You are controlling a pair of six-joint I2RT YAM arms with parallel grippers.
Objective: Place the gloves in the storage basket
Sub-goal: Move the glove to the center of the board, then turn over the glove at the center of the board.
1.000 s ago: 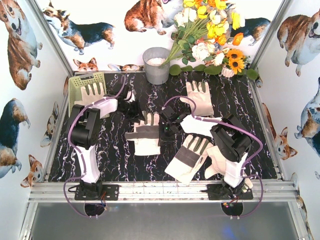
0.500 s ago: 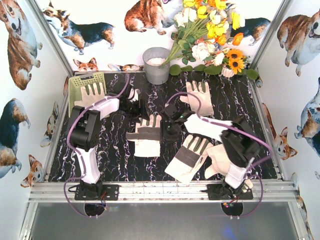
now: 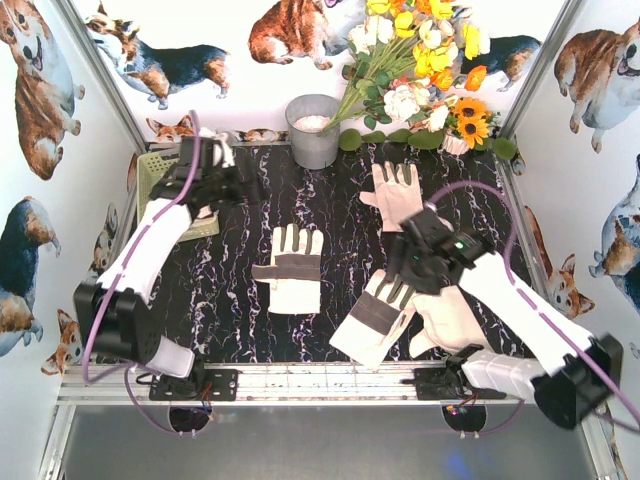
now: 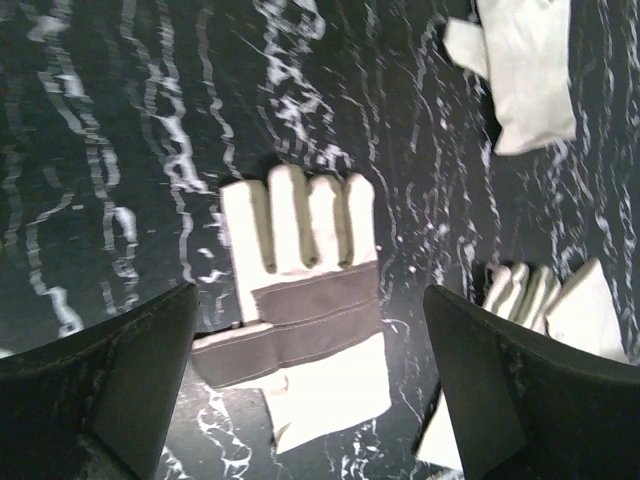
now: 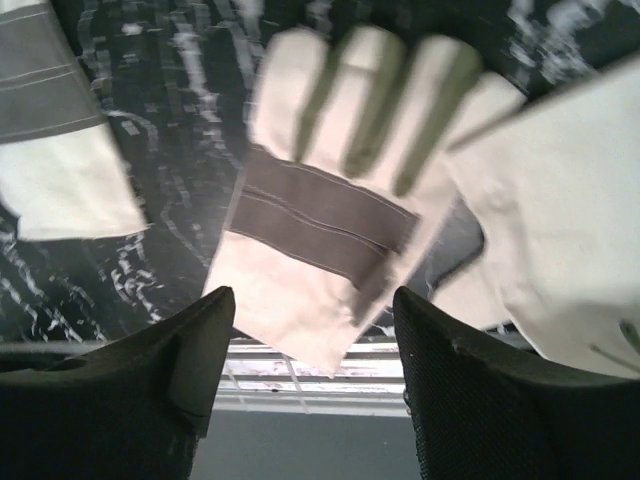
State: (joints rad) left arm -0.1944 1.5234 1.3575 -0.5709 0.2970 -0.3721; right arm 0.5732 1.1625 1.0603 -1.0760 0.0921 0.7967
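Only overhead shows the storage basket (wrists: gloves).

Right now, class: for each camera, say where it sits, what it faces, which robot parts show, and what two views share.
Top external: above and behind, looking down on the table; left arm and right arm show.
Left wrist: on that wrist, looking down at the middle glove; left tool's fingers frame it.
Right wrist: on that wrist, looking down at the near glove; right tool's fingers show.
Shared: the middle glove, in top and left wrist.
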